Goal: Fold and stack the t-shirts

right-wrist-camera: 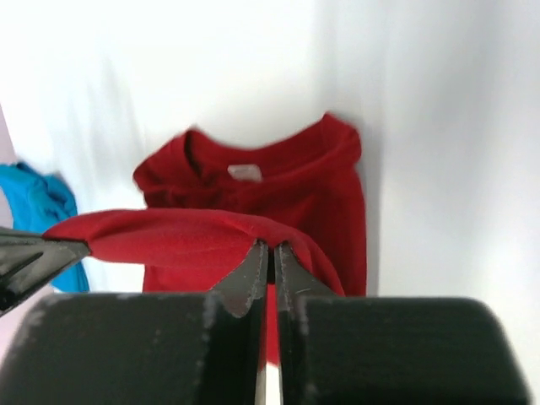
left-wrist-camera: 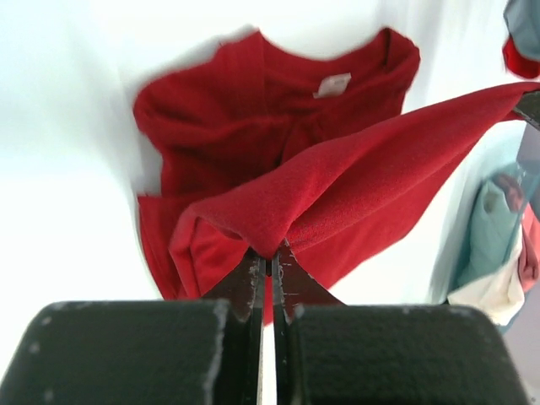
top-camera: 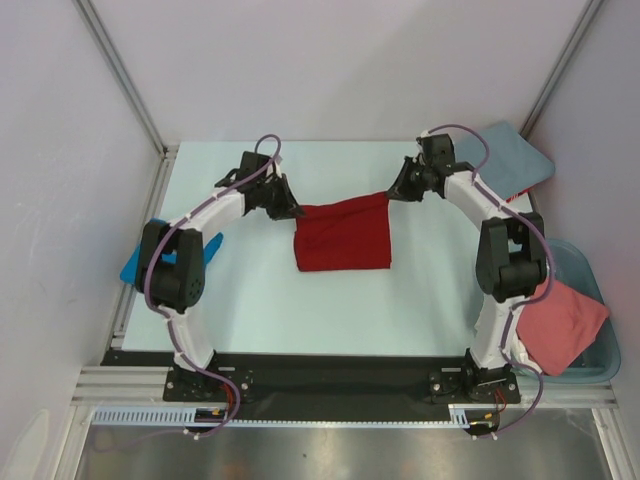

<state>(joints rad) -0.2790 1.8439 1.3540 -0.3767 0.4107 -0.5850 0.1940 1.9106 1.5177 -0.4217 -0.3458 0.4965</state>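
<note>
On the pale tabletop (top-camera: 250, 300), walled in white, I see the deep crimson cotton t-shirt (top-camera: 343, 240) lying mid-table. My left gripper (top-camera: 296, 211) and right gripper (top-camera: 392, 192) each pinch a far corner of it, with that edge raised between them. A bright blue shirt (top-camera: 135, 265) lies at the table's left edge.

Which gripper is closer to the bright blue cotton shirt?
Left. The left gripper pinches the crimson cotton shirt at its left corner, toward the bright blue cotton shirt; the right gripper holds the opposite corner, farther right.
</note>
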